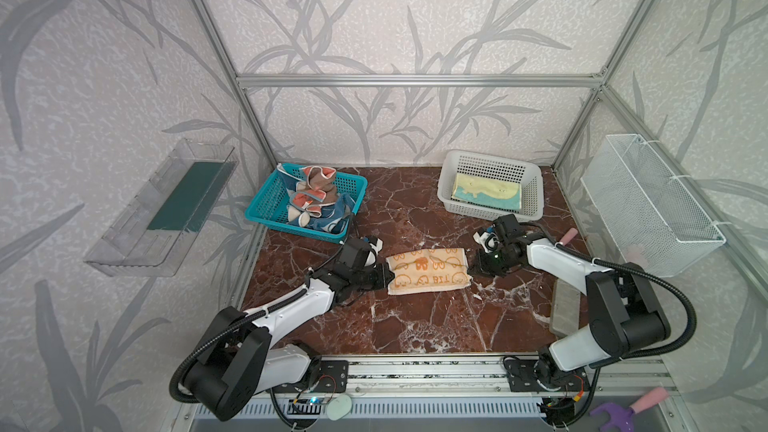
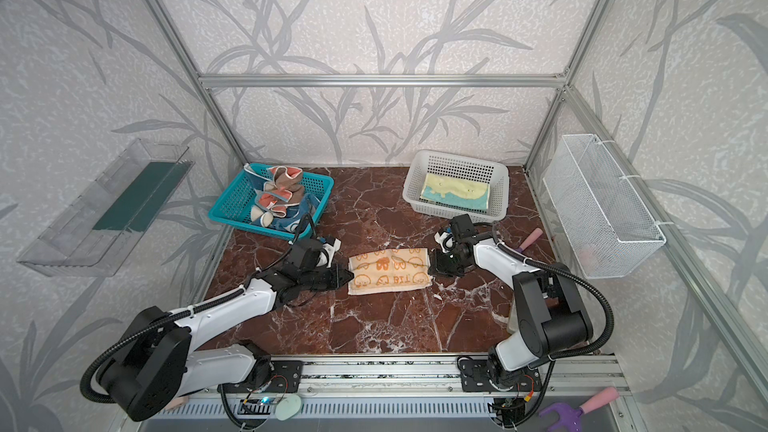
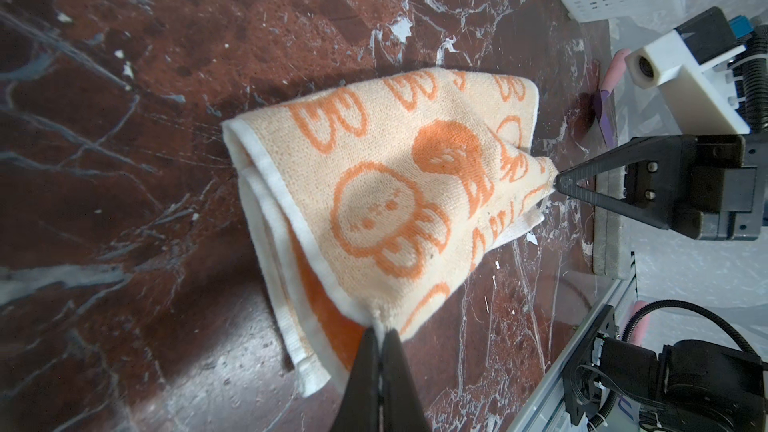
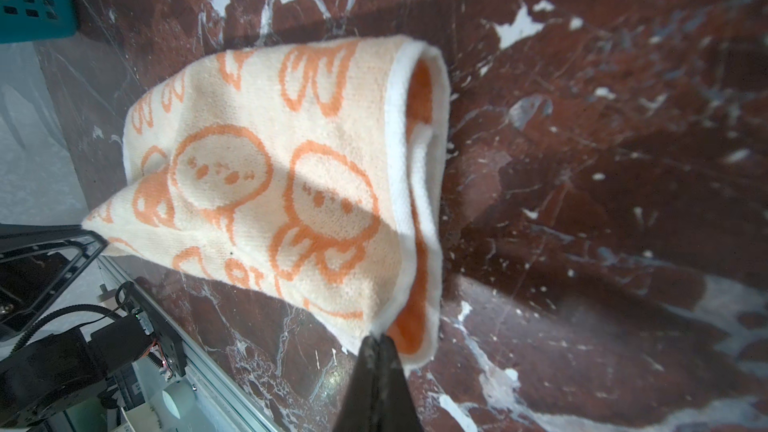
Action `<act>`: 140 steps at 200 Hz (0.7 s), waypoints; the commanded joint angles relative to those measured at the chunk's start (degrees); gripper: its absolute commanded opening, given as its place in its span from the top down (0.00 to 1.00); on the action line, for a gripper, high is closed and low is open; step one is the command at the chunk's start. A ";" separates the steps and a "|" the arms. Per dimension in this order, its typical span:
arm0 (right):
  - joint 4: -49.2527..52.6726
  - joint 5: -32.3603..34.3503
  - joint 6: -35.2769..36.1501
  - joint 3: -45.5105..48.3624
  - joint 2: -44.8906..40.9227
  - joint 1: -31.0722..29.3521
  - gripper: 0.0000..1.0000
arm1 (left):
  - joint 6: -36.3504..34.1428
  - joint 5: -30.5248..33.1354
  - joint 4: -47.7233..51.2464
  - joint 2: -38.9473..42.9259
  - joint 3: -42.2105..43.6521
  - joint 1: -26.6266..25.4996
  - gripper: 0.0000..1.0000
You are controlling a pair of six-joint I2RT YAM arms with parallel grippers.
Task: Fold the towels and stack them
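While both arms sit low over the marble tabletop (image 1: 415,326), in both top views the cream towel (image 1: 428,271) lies mid-table, nearer the front than the teal basket (image 1: 291,229) and white basket (image 1: 478,209). Its long axis runs left-right, right end a touch farther back. Left gripper (image 1: 388,277) and right gripper (image 1: 471,269) each nip a short end.

Left wrist: jaws pressed together on the hem, layers gaping, orange underside showing.

Right wrist: same pinch, that end tented off the table.

Likely a brief tug to straighten the towel. Pull both ends at once with even tension, or the layers slip.
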State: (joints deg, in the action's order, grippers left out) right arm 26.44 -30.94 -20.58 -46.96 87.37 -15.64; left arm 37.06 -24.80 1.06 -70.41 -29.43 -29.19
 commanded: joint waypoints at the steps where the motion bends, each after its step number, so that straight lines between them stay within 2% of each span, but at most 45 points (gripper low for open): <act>1: 1.15 -1.80 -0.35 1.61 -4.18 -0.09 1.00 | -0.36 1.19 2.02 1.95 1.48 0.24 1.00; 36: 3.60 -1.13 0.49 5.15 -7.32 -0.09 1.00 | -0.19 1.94 3.36 1.85 4.48 0.22 1.00; 47: 4.54 -1.74 0.67 6.19 -7.60 -0.09 1.00 | -0.32 2.35 5.43 2.37 5.13 0.28 0.90; 64: 7.42 -2.28 1.01 6.81 -8.99 -0.09 0.83 | -0.66 4.49 9.58 5.87 5.89 0.25 0.69; 81: 12.04 -1.76 2.10 5.63 -12.04 -0.10 0.61 | -0.68 8.59 13.49 11.56 6.18 0.32 0.58; 95: 16.07 0.12 3.02 3.41 -14.93 -0.15 0.54 | -1.26 11.76 15.71 16.41 5.78 0.60 0.55; 113: 18.21 2.66 3.39 0.16 -16.95 -0.10 0.52 | -2.22 14.34 16.80 20.13 4.28 0.94 0.55; 140: 14.17 3.18 1.77 -3.94 -14.22 -0.72 0.51 | -4.24 13.20 14.01 15.86 -0.52 0.96 0.59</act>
State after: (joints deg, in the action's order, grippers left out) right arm 40.88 -29.39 -18.39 -47.11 71.22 -15.66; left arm 35.24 -13.52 15.27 -51.09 -25.17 -28.53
